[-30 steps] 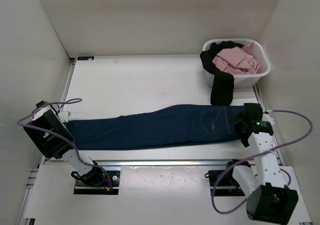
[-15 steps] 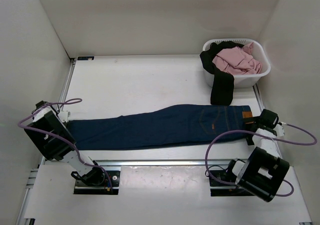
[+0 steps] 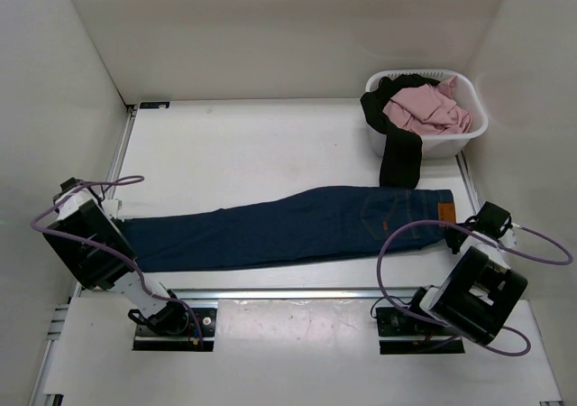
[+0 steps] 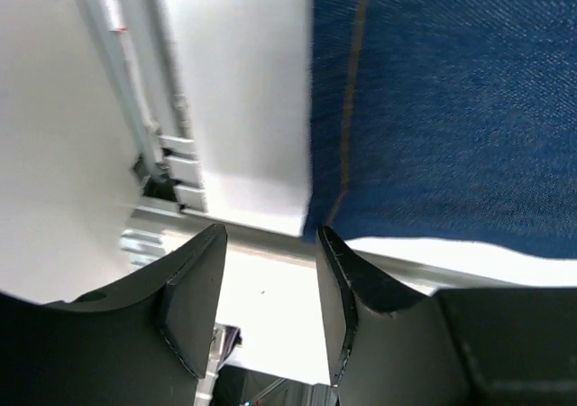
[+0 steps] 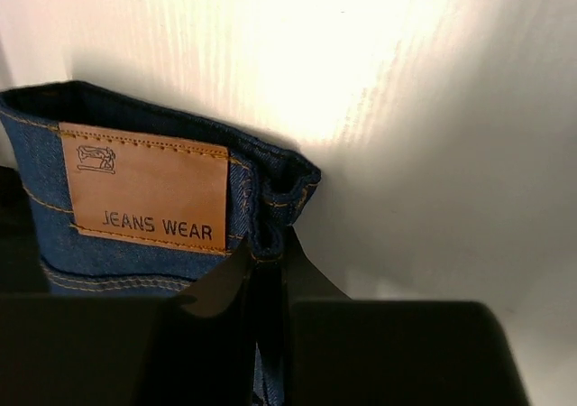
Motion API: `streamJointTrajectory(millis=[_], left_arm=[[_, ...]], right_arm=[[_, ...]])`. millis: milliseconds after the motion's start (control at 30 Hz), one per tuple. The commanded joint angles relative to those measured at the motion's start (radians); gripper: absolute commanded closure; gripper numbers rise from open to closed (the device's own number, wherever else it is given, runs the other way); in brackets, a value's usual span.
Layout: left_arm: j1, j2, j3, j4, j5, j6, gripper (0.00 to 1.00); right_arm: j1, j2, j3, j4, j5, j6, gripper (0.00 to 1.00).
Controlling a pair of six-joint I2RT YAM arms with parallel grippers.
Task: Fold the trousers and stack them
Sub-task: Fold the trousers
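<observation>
Navy jeans [image 3: 297, 230] lie stretched flat across the table [image 3: 252, 153], right pincer [image 5: 266, 271] clamped on the waistband corner beside the tan patch [image 5: 144, 185], left pincer [image 4: 270, 239] apart at the hem, seemingly to hold the legs straight for folding.

Top view overhead, whole table [image 3: 270, 144]; wrist views close, opposite ends of trousers [image 3: 288, 230].

Navy denim trousers [image 3: 297, 230], flat, legs stretched left; tan-patch waistband end nearest the basket [image 3: 451, 144].
</observation>
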State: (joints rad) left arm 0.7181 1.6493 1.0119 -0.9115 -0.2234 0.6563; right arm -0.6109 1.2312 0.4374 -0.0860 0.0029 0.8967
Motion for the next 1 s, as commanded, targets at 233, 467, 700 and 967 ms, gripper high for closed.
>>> streamJointTrajectory(millis=[233, 467, 700, 967], left_arm=[[-0.017, -0.069, 0.088, -0.078, 0.027, -0.024, 0.43], [-0.088, -0.048, -0.008, -0.046, 0.090, -0.081, 0.46], [-0.144, -0.029, -0.077, -0.012, 0.099, -0.112, 0.47], [-0.177, -0.009, -0.145, 0.051, 0.030, -0.142, 0.47]], right_arm=[[0.338, -0.191, 0.346, -0.324, 0.449, -0.395, 1.00], [0.998, -0.236, 0.540, -0.460, 0.861, -0.392, 1.00], [1.777, 0.052, 0.657, -0.630, 1.199, -0.044, 1.00], [2.010, 0.560, 1.007, -0.755, 1.347, 0.166, 1.00]])
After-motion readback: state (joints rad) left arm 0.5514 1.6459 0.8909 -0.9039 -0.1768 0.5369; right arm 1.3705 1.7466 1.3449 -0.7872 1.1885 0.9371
